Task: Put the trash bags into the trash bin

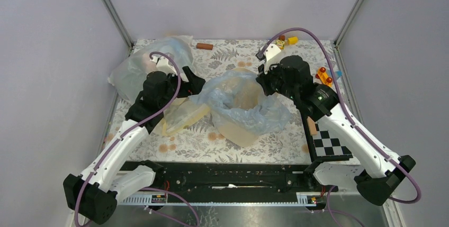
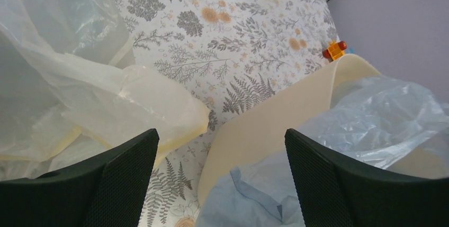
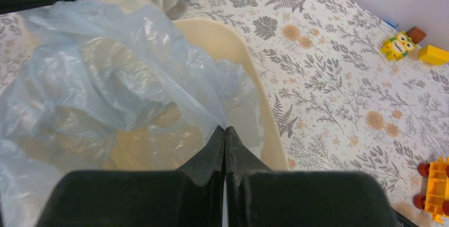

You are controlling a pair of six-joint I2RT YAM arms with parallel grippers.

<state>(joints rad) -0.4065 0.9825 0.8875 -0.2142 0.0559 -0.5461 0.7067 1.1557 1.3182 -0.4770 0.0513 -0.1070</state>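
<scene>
The cream-beige trash bin [image 1: 239, 132] stands mid-table. The pale blue trash bag [image 1: 265, 111] lies in its mouth and spills over the rim. My right gripper [image 1: 261, 79] is at the bin's far right rim, shut on an edge of the blue bag [image 3: 106, 68]; its tips [image 3: 225, 129] pinch the film above the bin [image 3: 233, 42]. My left gripper [image 1: 197, 86] is open and empty at the bin's left side. In the left wrist view its gap [image 2: 219, 176] frames the bin wall [image 2: 275, 116] and a blue bag fold [image 2: 370, 116].
A pale yellow bag [image 1: 182, 116] [image 2: 153, 110] lies left of the bin, under my left arm. A bulky clear whitish bag [image 1: 135, 68] [image 2: 53, 31] sits back left. Small toys [image 1: 324, 76] [image 3: 398, 45] and a brown cylinder [image 1: 204, 46] lie along the far edge. A checkerboard [image 1: 328, 143] lies front right.
</scene>
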